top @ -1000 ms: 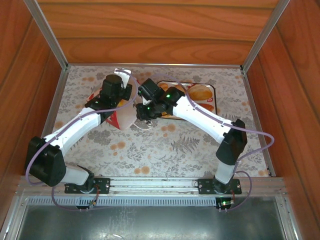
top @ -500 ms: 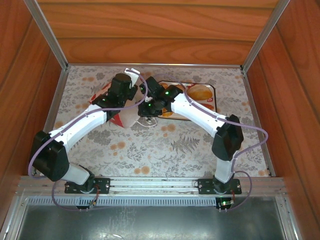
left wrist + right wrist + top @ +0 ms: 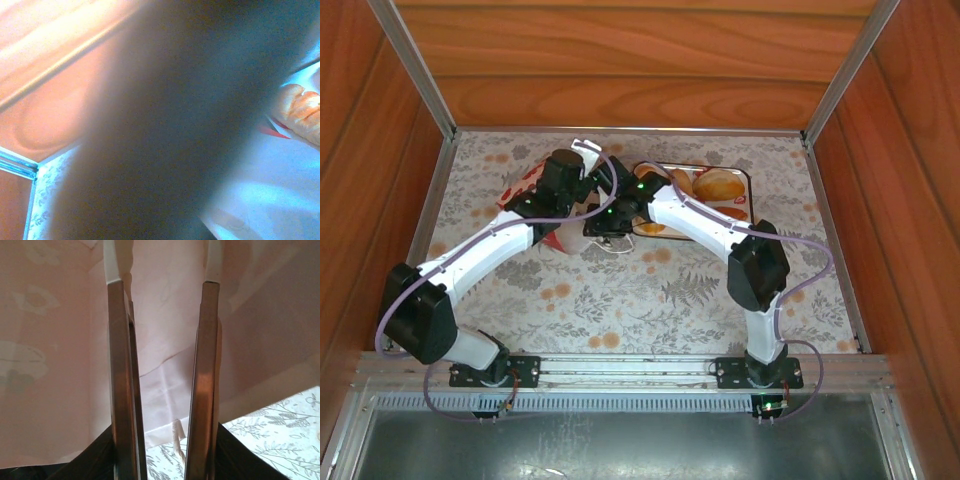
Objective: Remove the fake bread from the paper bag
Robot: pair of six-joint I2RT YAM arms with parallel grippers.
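Observation:
The paper bag (image 3: 523, 185) lies on its side at the back left, red heart band to the left, mouth to the right. My left gripper (image 3: 578, 158) is above the mouth, shut on a white flap of the bag's rim. My right gripper (image 3: 601, 220) reaches into the mouth from the right. In the right wrist view its fingers (image 3: 120, 365) stand apart inside the white paper bag (image 3: 60, 365), and the right gripper (image 3: 163, 262) has nothing between them. Golden fake bread (image 3: 720, 186) lies on the tray, and one piece of bread (image 3: 300, 107) is in the left wrist view.
The white tray (image 3: 748, 203) sits just right of the two grippers. A cord handle (image 3: 176, 437) rests on the floral cloth (image 3: 280, 440) at the bag's mouth. A dark blurred shape (image 3: 175, 125) covers the middle of the left wrist view. Wooden walls enclose the table.
My right arm has swung left and pushed its gripper deeper into the bag's mouth, with its fingers spreading. My left gripper barely moved, holding the bag's rim.

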